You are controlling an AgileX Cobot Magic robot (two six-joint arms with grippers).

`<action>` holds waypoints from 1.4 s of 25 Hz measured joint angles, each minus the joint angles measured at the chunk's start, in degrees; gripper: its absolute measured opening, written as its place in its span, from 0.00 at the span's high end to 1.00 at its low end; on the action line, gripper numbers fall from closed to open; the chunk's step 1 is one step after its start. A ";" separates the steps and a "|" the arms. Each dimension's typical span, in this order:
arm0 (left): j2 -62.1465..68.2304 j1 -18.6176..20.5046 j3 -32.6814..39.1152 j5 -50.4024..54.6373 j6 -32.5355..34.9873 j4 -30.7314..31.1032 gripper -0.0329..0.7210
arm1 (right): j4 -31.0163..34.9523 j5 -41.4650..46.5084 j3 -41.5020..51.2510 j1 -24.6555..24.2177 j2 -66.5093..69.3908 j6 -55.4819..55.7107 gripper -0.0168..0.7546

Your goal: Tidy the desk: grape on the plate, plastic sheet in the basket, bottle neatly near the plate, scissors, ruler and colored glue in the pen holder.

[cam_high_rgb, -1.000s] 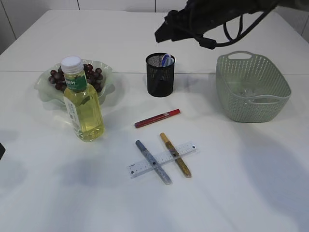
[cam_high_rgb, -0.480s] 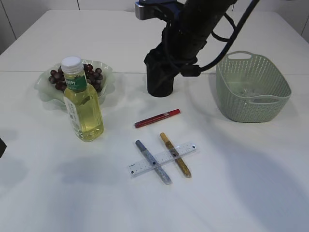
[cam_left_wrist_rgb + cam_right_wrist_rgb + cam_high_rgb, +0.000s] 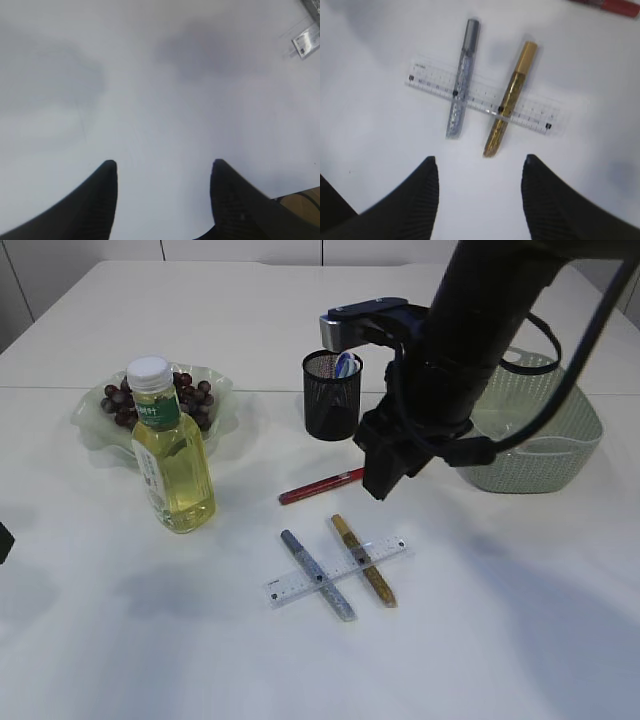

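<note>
Ruler (image 3: 336,570), clear plastic, lies flat on the white table (image 3: 500,620) at centre-front in the exterior view, w/ a silver glue pen (image 3: 317,574) and a gold glue pen (image 3: 364,560) crossing it. Red glue pen (image 3: 325,485) sits apart, just behind them. Right gripper (image 3: 383,477) hangs over the red pen's right end; its arm blocks part of the green basket (image 3: 560,455). Black mesh pen holder (image 3: 331,395) stands behind, something blue-handled inside. Bottle (image 3: 172,450) of yellow liquid stands upright at left, in front of the plate (image 3: 95,425) of grapes (image 3: 120,400). Left gripper barely in frame here.

Left wrist view: left gripper (image 3: 162,192) w/ jaws apart, nothing between, over bare table. One ruler end shows at top right; rest of the desk unseen.

Right wrist view: right gripper (image 3: 479,192) also spread, nothing held. Closer look at ruler, both pens crossing it; which lies on top, can't tell. Red pen cut off at top edge.
</note>
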 joint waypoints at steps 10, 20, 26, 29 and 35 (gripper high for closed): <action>0.00 0.00 0.00 -3.61 0.00 0.00 0.38 | -3.16 2.07 7.96 0.00 -7.21 -2.75 0.43; 0.00 0.00 0.00 -5.26 0.08 0.00 0.38 | -2.22 1.55 7.96 0.00 -3.96 -20.35 0.43; 0.00 0.00 0.00 -6.67 0.08 0.00 0.38 | -0.71 -1.40 7.96 0.00 1.91 -48.25 0.43; 0.00 0.00 0.00 -7.40 0.08 0.00 0.38 | 1.18 -4.67 7.96 0.00 3.86 -57.64 0.43; 0.00 0.00 0.00 -7.66 0.08 0.00 0.38 | 2.84 -11.07 7.96 0.00 5.26 -64.43 0.43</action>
